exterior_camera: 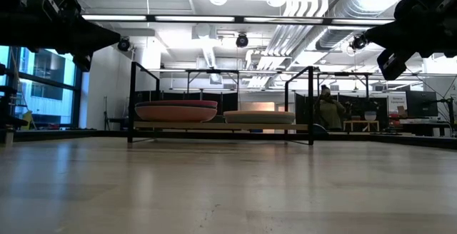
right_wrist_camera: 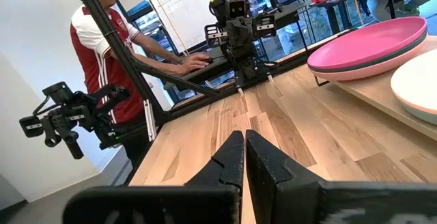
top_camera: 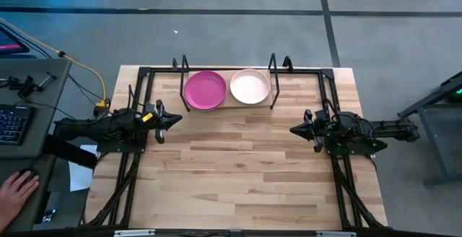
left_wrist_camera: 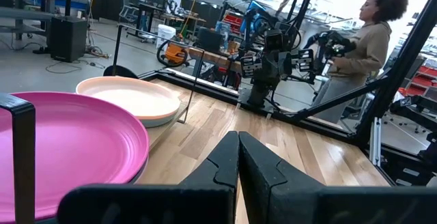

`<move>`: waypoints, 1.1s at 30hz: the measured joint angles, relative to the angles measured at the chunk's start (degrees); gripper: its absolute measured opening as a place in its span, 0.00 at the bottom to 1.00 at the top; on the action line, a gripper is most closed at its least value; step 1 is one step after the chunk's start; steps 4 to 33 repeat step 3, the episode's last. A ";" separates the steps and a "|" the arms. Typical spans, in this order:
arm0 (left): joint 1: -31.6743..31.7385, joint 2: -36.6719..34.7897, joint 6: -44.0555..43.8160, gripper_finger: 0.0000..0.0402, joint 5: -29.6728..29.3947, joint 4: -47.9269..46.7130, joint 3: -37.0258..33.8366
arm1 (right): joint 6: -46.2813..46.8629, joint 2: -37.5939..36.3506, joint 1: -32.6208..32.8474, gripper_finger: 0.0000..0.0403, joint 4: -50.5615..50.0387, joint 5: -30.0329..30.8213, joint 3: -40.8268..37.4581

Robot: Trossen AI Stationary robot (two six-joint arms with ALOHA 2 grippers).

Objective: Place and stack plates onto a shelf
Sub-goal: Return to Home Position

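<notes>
The shelf (top_camera: 226, 105), a low black wire rack on a wooden base, stands at the table's far edge. On its left half lies a stack with the magenta plate (top_camera: 204, 90) on top. In the right wrist view a dark green rim and a light pink rim (right_wrist_camera: 355, 70) show under the magenta plate (right_wrist_camera: 369, 38). The cream plate (top_camera: 250, 87) tops the right half, also seen as the cream plate (left_wrist_camera: 130, 95). My left gripper (top_camera: 178, 121) hovers shut at the table's left, near the shelf. My right gripper (top_camera: 292, 130) hovers shut at the right. Both are raised above the table.
A larger black tubular frame (top_camera: 144, 74) runs round the table's sides. Bare wood (top_camera: 238, 165) lies between the arms and toward the near edge. A person's hand (top_camera: 16, 190) rests at a desk left of the table. People stand beyond the table (left_wrist_camera: 358, 43).
</notes>
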 joint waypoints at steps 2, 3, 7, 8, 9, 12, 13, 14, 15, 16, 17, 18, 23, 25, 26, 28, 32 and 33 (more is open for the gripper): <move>0.00 0.00 0.00 0.00 0.00 0.00 0.00 | -0.11 0.00 0.00 0.00 0.02 0.00 0.00; 0.00 0.00 0.00 0.00 0.00 0.01 0.00 | -0.09 -0.02 0.00 0.00 0.00 0.00 0.00; 0.00 0.00 0.00 0.00 0.00 0.01 0.00 | -0.09 -0.02 0.00 0.00 0.00 0.00 0.00; 0.00 0.00 0.00 0.00 0.00 0.01 0.00 | -0.09 -0.02 0.00 0.00 0.00 0.00 0.00; 0.00 0.00 0.00 0.00 0.00 0.01 0.00 | -0.09 -0.02 0.00 0.00 0.00 0.00 0.00; 0.00 0.00 0.00 0.00 0.00 0.01 0.00 | -0.09 -0.02 0.00 0.00 0.00 0.00 0.00; 0.00 0.00 0.00 0.00 0.00 0.01 0.00 | -0.09 -0.02 0.00 0.00 0.00 0.00 0.00; 0.00 0.00 0.00 0.00 0.00 0.01 0.00 | -0.09 -0.02 0.00 0.00 0.00 0.00 0.00; 0.00 0.00 0.00 0.00 0.00 0.01 0.00 | -0.09 -0.02 0.00 0.00 0.00 0.00 0.00; 0.00 0.00 0.00 0.00 0.00 0.01 0.00 | -0.09 -0.02 0.00 0.00 0.00 0.00 0.00; 0.00 0.00 0.00 0.00 0.00 0.01 0.00 | -0.09 -0.02 0.00 0.00 0.00 0.00 0.00; 0.00 0.00 0.00 0.00 0.00 0.01 0.00 | -0.09 -0.02 0.00 0.00 0.00 0.00 0.00; 0.00 0.00 0.00 0.00 0.00 0.01 0.00 | -0.09 -0.02 0.00 0.00 0.00 0.00 0.00; 0.00 0.00 0.00 0.00 0.00 0.01 0.00 | -0.09 -0.02 0.00 0.00 0.00 0.00 0.00; 0.00 0.00 0.00 0.00 0.00 0.01 0.00 | -0.09 -0.02 0.00 0.00 0.00 0.00 0.00; 0.00 0.00 0.00 0.00 0.00 0.01 0.00 | -0.09 -0.02 0.00 0.00 0.00 0.00 0.00; 0.00 0.00 0.00 0.00 0.00 0.01 0.00 | -0.09 -0.02 0.00 0.00 0.00 0.00 0.00; 0.00 0.00 0.00 0.00 0.00 0.01 0.00 | -0.09 -0.02 0.00 0.00 0.00 0.00 0.00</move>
